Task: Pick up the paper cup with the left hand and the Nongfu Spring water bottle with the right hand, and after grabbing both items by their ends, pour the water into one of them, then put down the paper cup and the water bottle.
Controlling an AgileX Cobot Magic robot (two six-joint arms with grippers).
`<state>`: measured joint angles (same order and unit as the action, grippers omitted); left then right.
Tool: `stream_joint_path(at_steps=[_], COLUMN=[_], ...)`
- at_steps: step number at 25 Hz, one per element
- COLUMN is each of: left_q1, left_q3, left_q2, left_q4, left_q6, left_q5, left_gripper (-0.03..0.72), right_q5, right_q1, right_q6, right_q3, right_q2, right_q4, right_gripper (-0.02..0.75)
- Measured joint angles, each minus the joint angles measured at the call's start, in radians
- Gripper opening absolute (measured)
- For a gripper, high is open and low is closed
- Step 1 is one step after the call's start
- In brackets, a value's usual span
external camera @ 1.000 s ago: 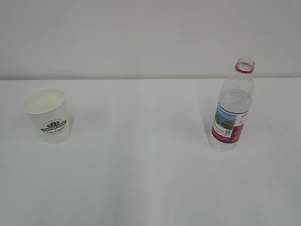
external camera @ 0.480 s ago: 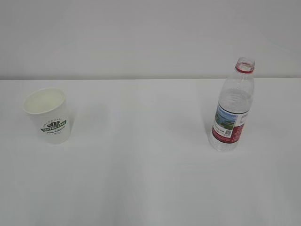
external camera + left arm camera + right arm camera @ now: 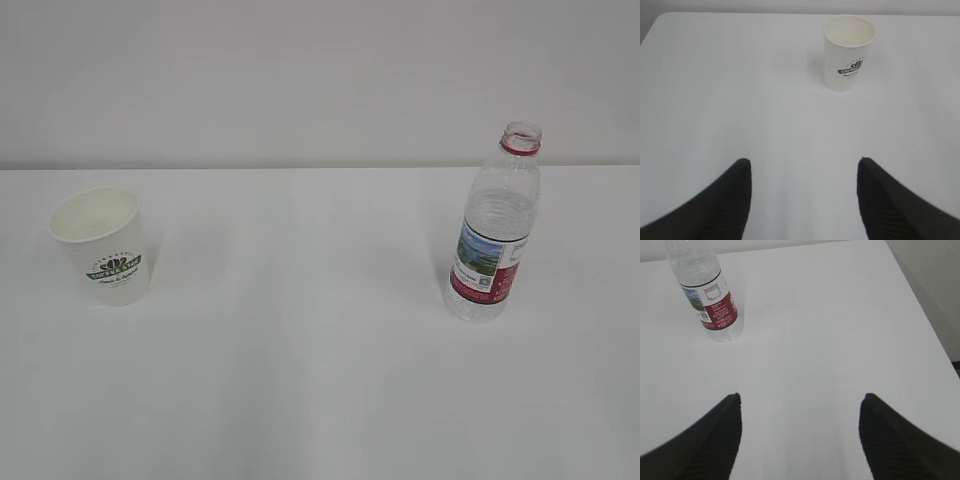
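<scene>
Two things wait, upright and well apart on the white bench (image 3: 320, 380): the paper cup (image 3: 102, 245) left, the Nongfu Spring water bottle (image 3: 494, 230) right, uncapped. Both sets of jaws are wide open, holding nothing. Each should be lined up squarely before being closed gently.

A white table (image 3: 320, 380) meets a plain pale wall (image 3: 300, 70).

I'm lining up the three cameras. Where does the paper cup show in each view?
Exterior view: the cup stands upright at the left, on the white table.
Left wrist view: the cup is at top, right of centre, ahead of the open left gripper.
Right wrist view: not in it; only the bottle shows.
Shared landmark: the white table.
</scene>
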<state>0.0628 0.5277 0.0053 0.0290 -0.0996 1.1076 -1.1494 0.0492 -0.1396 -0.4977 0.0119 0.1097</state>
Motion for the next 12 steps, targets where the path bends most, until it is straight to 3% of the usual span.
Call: stream_joint_path(at_steps=[12], left_q1=[0.0], left_q3=[0.0], left_q2=[0.0], left_q4=[0.0], left_q6=[0.0], left_q5=[0.0], left_gripper=[0.478], right_q5=[0.008], right_q1=[0.0], right_q6=[0.0], right_q3=[-0.011], right_q2=[0.0], right_q4=[-0.027], right_gripper=[0.551])
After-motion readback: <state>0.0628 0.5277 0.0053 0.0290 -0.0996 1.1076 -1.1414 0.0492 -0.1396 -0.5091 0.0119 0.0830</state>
